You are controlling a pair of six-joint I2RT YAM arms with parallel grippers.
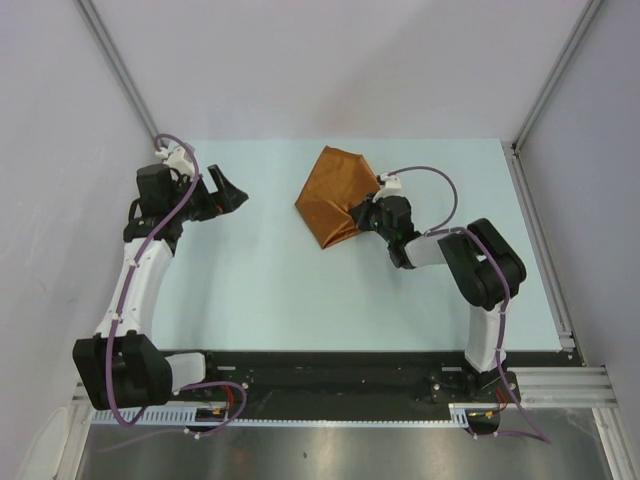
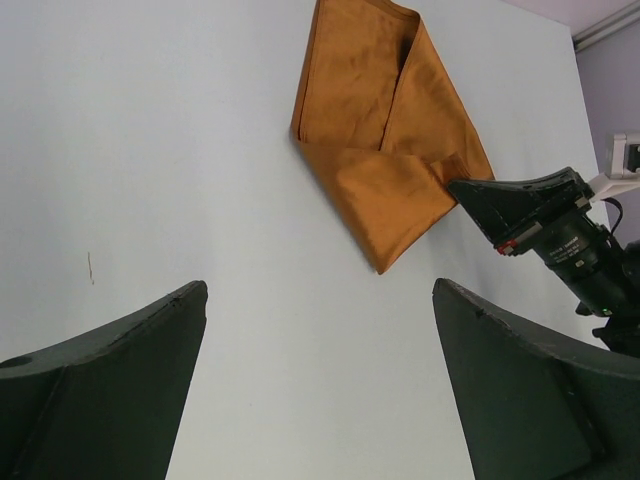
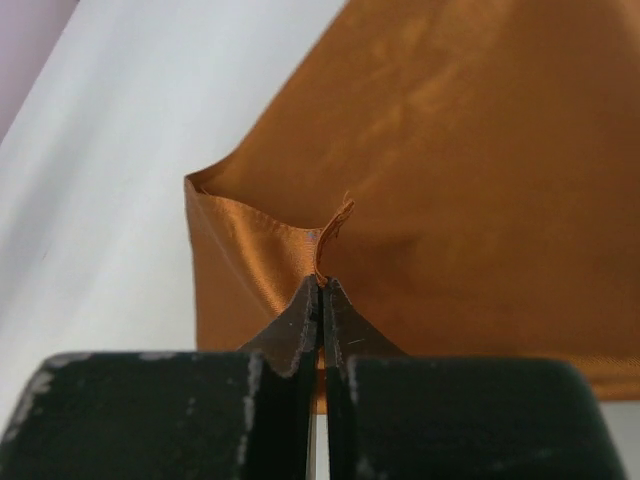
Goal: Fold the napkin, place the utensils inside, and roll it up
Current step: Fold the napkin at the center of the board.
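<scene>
The rust-orange napkin (image 1: 335, 195) lies partly folded at the back middle of the table. It also shows in the left wrist view (image 2: 385, 130) and fills the right wrist view (image 3: 440, 160). My right gripper (image 1: 368, 212) is shut on a pinched bit of the napkin's edge (image 3: 322, 280) at its right side. My left gripper (image 1: 232, 197) is open and empty at the left, well apart from the napkin, its fingers (image 2: 120, 370) spread over bare table. The spoon is out of view.
The pale blue table top (image 1: 270, 290) runs to a metal rail (image 1: 540, 240) on the right. Grey walls stand at the left, back and right. The arm bases sit on a black strip (image 1: 330, 380) at the near edge.
</scene>
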